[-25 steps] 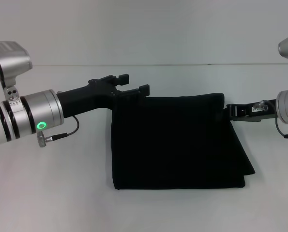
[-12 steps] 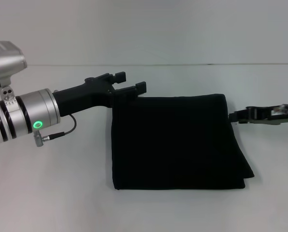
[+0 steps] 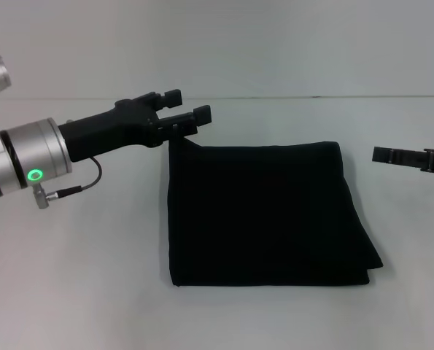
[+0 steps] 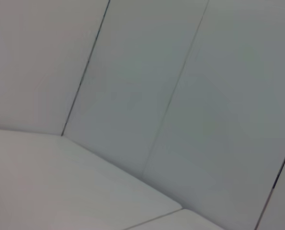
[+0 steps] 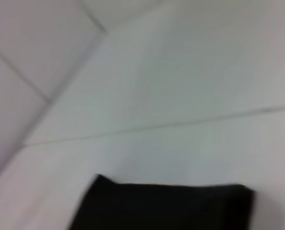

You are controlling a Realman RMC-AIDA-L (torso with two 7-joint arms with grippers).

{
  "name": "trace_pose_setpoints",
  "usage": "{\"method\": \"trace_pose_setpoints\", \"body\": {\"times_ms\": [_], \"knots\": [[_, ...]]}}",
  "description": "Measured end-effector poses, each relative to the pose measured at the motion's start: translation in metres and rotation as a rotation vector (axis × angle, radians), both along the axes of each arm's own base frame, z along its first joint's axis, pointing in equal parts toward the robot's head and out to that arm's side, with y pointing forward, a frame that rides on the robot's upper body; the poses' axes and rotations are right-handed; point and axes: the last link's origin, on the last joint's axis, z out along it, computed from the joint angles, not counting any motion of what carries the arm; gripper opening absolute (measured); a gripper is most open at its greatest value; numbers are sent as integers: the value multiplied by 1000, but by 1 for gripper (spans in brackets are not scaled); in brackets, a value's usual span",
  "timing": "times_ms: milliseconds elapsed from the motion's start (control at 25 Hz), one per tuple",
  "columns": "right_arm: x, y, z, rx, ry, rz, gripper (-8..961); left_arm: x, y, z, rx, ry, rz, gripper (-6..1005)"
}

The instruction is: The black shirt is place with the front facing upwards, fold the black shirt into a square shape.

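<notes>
The black shirt lay folded into a soft, matte, near-square pad on the smooth white table, before a plain pale wall. The left gripper hovered at its far left corner, fingers wide open, holding nothing. The right gripper stood apart; its finger state could not be determined.

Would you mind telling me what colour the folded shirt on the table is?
The folded shirt is plain black, with no lettering visible. It shows best in the head view.

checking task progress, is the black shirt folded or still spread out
Folded: the black shirt lies as a compact, roughly square block with layered edges at its right corner.
</notes>
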Motion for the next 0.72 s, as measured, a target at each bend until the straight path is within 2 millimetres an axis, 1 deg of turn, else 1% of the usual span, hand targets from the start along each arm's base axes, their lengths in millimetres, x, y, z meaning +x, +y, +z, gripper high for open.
{"method": "trace_pose_setpoints", "body": {"times_ms": [80, 240, 320, 400, 440, 480, 600, 640, 720], "knots": [[-2, -7, -1, 11, 13, 82, 725, 1, 0, 4, -9, -3, -15, 881], [-14, -21, -9, 22, 24, 263, 841, 5, -5, 13, -29, 6, -78, 883], [-19, -28, -13, 31, 32, 348, 872, 6, -9, 16, -35, 12, -113, 882], [-24, -33, -16, 40, 42, 407, 903, 6, -15, 20, -44, 11, -145, 881], [-26, -35, -16, 40, 44, 431, 918, 6, -15, 20, -44, 11, -145, 881], [-27, -37, -16, 36, 45, 448, 934, 4, -23, 22, -51, 14, -170, 880], [-30, -42, -16, -17, 31, 490, 934, 0, -28, 22, -58, 37, -184, 879], [-30, -43, -15, -42, 19, 494, 934, -6, -36, 18, -112, 123, -202, 879], [-31, -45, -9, -94, -23, 490, 934, -9, -39, 14, -152, 168, -200, 878]]}}
